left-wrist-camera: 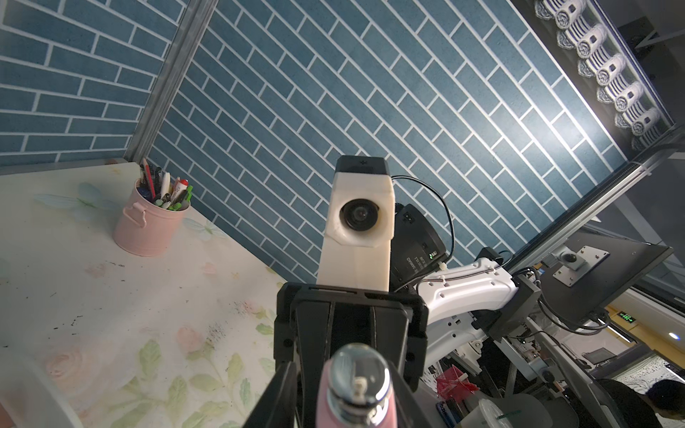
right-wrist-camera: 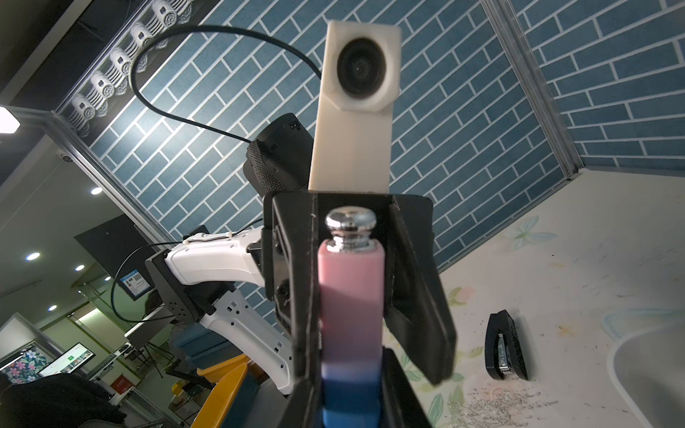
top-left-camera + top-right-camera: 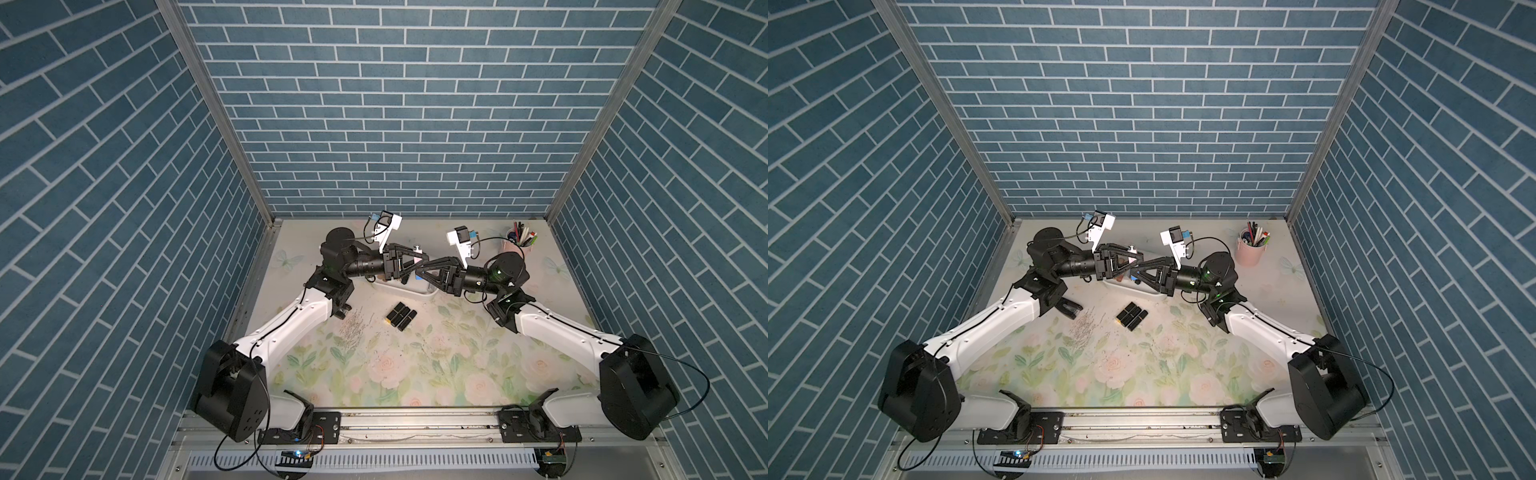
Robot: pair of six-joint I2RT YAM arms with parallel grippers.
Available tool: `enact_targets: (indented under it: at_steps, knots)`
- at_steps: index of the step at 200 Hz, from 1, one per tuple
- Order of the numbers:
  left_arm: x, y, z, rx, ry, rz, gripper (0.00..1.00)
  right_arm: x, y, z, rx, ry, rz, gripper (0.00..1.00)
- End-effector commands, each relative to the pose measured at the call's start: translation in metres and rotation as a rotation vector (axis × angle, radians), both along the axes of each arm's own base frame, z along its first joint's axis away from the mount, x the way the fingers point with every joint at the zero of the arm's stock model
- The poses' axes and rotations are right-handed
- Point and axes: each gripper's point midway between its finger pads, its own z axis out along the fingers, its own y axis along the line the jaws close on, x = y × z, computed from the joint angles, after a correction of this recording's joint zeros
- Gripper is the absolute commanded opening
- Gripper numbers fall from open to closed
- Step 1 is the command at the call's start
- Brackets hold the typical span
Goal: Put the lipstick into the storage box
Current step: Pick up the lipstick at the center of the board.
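Observation:
A lipstick (image 2: 350, 296) with a pink body, a blue end and a chrome knob hangs above the white storage box (image 3: 428, 294), between my two grippers. My right gripper (image 2: 350, 407) is shut on its blue end. My left gripper (image 1: 344, 407) has a finger on each side of the pink end by the knob (image 1: 357, 370). One finger touches the tube and a thin dark gap shows at the other, so a full grip is not clear. In both top views the two grippers (image 3: 417, 262) (image 3: 419, 272) meet tip to tip over the box (image 3: 1154, 296).
Three black tubes (image 3: 401, 316) lie side by side in front of the box. Loose staples (image 3: 353, 326) are scattered to their left, near a black stapler (image 2: 504, 344). A pink pen cup (image 3: 519, 245) stands at the back right.

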Motion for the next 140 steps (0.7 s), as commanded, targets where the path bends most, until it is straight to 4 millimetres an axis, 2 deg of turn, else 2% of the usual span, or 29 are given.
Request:
enact_targets:
  at_steps: [1,24,48,72,86,100,107,119,140]
  knots:
    - [-0.0028,-0.0018,0.0071,-0.003,-0.035,-0.024,0.4,-0.0035,-0.0009,0.0026,0.018,-0.017,0.016,0.13]
    - [-0.0043,-0.0009,0.0081,0.0,-0.042,-0.025,0.39,-0.0038,-0.0012,0.0029,0.018,-0.016,0.016,0.13]
    - [-0.004,-0.0011,0.0096,0.001,-0.04,-0.028,0.27,-0.0039,-0.0009,0.0025,0.018,-0.016,0.016,0.13]
    - [-0.0035,-0.0016,0.0102,0.004,-0.04,-0.03,0.26,-0.0041,-0.001,0.001,0.016,-0.013,0.016,0.13]
    - [-0.0036,-0.0018,0.0102,0.004,-0.04,-0.032,0.19,-0.0042,-0.0014,0.0005,0.015,-0.013,0.016,0.13]
    - [-0.0028,-0.0024,0.0084,0.01,-0.034,-0.032,0.05,-0.0039,-0.0013,0.001,0.016,-0.013,0.014,0.14]
    - [-0.0024,-0.0025,0.0081,0.012,-0.034,-0.031,0.03,-0.0032,-0.0013,0.0012,0.016,-0.013,0.013,0.15]
    - [-0.0017,-0.0027,0.0057,0.018,-0.028,-0.031,0.02,-0.0025,-0.0011,0.0016,0.017,-0.015,0.011,0.21]
    - [0.0002,-0.0032,0.0027,0.034,-0.028,-0.025,0.0,-0.0009,-0.0015,0.0032,0.017,-0.021,0.004,0.47]
